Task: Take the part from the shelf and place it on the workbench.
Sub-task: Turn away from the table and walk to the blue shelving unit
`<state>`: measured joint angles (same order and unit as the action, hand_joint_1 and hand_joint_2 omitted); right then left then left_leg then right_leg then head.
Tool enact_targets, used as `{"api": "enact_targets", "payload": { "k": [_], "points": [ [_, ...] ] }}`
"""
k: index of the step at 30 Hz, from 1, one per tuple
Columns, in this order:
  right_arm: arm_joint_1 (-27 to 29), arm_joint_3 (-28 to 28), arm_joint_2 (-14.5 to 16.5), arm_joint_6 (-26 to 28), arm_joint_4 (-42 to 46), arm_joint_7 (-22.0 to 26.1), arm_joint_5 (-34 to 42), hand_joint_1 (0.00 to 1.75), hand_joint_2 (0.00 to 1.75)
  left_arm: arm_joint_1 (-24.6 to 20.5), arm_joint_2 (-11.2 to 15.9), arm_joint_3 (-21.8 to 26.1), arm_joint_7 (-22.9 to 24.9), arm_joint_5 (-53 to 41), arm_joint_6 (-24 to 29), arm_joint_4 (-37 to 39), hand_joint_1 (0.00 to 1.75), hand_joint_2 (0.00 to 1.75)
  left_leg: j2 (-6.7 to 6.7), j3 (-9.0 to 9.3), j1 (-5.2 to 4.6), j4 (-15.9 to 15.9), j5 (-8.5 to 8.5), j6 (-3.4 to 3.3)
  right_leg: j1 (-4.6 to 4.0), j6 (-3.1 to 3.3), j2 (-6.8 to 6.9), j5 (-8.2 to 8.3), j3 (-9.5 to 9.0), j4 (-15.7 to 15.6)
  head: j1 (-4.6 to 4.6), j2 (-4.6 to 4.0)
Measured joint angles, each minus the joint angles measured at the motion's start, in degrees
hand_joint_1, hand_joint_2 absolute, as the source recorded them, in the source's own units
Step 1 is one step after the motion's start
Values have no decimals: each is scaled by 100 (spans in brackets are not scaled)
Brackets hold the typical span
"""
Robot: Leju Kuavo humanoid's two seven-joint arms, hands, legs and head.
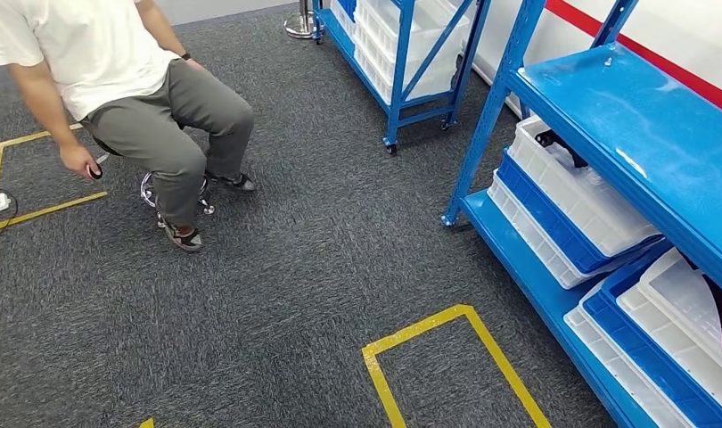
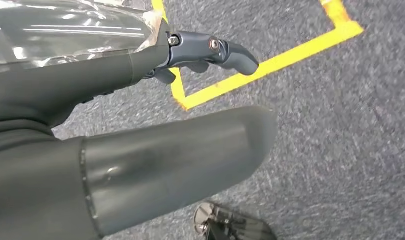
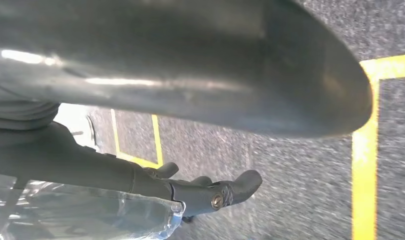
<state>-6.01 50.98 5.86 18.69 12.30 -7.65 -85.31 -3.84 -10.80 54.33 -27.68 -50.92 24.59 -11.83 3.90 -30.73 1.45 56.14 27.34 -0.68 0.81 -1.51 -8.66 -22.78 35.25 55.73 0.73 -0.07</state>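
The blue shelf point(image 1: 625, 116) stands to my right in the head view, its lower tier packed with white and blue bins point(image 1: 571, 201). A small black part point(image 1: 553, 141) lies in the upper white bin under the shelf board. My left hand point(image 2: 155, 130) hangs over the carpet in the left wrist view, thumb and dark fingers point(image 2: 225, 50) apart, holding nothing. My right hand point(image 3: 190, 145) hangs the same way in the right wrist view, fingers point(image 3: 230, 190) stretched out with nothing between them and the thumb.
A person point(image 1: 135, 98) sits on a wheeled stool at the left, holding a small dark object. A second blue rack point(image 1: 402, 45) with white bins stands at the back. Yellow tape squares point(image 1: 447, 343) mark the grey carpet.
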Motion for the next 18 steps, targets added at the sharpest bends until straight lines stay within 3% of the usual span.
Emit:
{"api": "enact_targets", "payload": {
  "k": [2, 3, 4, 6, 7, 8, 9, 11, 13, 14, 15, 16, 18],
  "points": [
    [19, 1, -4, 0, -2, 4, 28, 0, 0, -14, 29, 21, -64, 2, -39, -5, 0, 0, -172, 27, -9, -48, -43, -101, -21, -13, 328, -185, 182, 341, -35, 0],
    [8, 1, 3, 0, -3, -2, 34, 0, 0, -15, 43, 39, -91, 4, -54, -7, 0, 0, -271, 27, -23, -52, -53, -131, -24, 9, 546, -353, 345, 696, -53, 0],
    [-5, 1, 13, 0, -4, -8, 38, 0, 0, -13, 54, 56, -110, 7, -63, -8, 0, 0, -377, 17, -34, -52, -57, -152, -30, 24, 677, -527, 536, 1118, -71, 0],
    [-7, 1, 26, -1, -5, -17, 38, 0, 0, -13, 72, 83, -135, 27, -73, -8, 0, 0, -586, 4, -53, -51, -59, -161, -12, 1, 772, -714, 756, 1684, -73, 0],
    [6, 1, 27, -4, -5, -27, 29, 0, 0, -16, 78, 93, -149, 42, -71, -8, 0, 0, -675, 3, -54, -51, -58, -160, -3, -35, 803, -690, 696, 1648, -74, 0],
    [16, -1, 27, -10, -6, -41, 10, 0, 0, -20, 81, 108, -162, 69, -62, -8, 0, 0, -756, 6, -50, -51, -56, -158, 3, -76, 850, -595, 507, 1365, -75, 0],
    [19, -4, 26, -16, -6, -59, -17, 0, 0, -24, 82, 125, -172, 92, -52, -8, 0, 0, -826, 11, -46, -51, -53, -151, 1, -107, 942, -472, 243, 933, -77, 0],
    [-4, -17, 22, -20, -6, -108, -70, 0, 0, -26, 76, 171, -187, 147, -33, -8, 0, 0, -959, 12, -50, -46, -45, -115, -64, -104, 1190, -284, -217, 153, -74, 0],
    [-5, -26, 15, 3, -7, -156, -64, 0, 0, -30, 68, 215, -193, 169, -47, -8, 0, 0, -1077, 24, -63, -55, -43, -62, -145, -58, 1262, -231, -341, -87, -70, 0],
    [12, -26, 10, 22, -7, -168, -43, 0, 0, -39, 66, 230, -184, 170, -68, -8, 0, 0, -1128, 45, -66, -68, -43, -34, -152, -37, 1200, -215, -336, -101, -73, 0],
    [38, -24, 7, 42, -9, -173, -16, 0, 0, -50, 69, 238, -155, 167, -103, -8, 0, 0, -1088, 52, -55, -64, -14, -5, -102, -11, 1142, -200, -354, -131, -64, 0],
    [55, -22, 4, 57, -10, -174, 5, 0, 0, -58, 76, 243, -109, 160, -151, -8, 0, 0, -964, 30, -41, 9, 60, 18, -50, 28, 1088, -184, -378, -165, -51, 0],
    [59, -19, 11, 74, -13, -173, 26, 0, 0, -56, 102, 258, 24, 139, -255, -8, 0, 0, -592, -199, -8, 527, 383, 52, 48, 108, 965, -153, -420, -215, 2, 0]
  ]
}}
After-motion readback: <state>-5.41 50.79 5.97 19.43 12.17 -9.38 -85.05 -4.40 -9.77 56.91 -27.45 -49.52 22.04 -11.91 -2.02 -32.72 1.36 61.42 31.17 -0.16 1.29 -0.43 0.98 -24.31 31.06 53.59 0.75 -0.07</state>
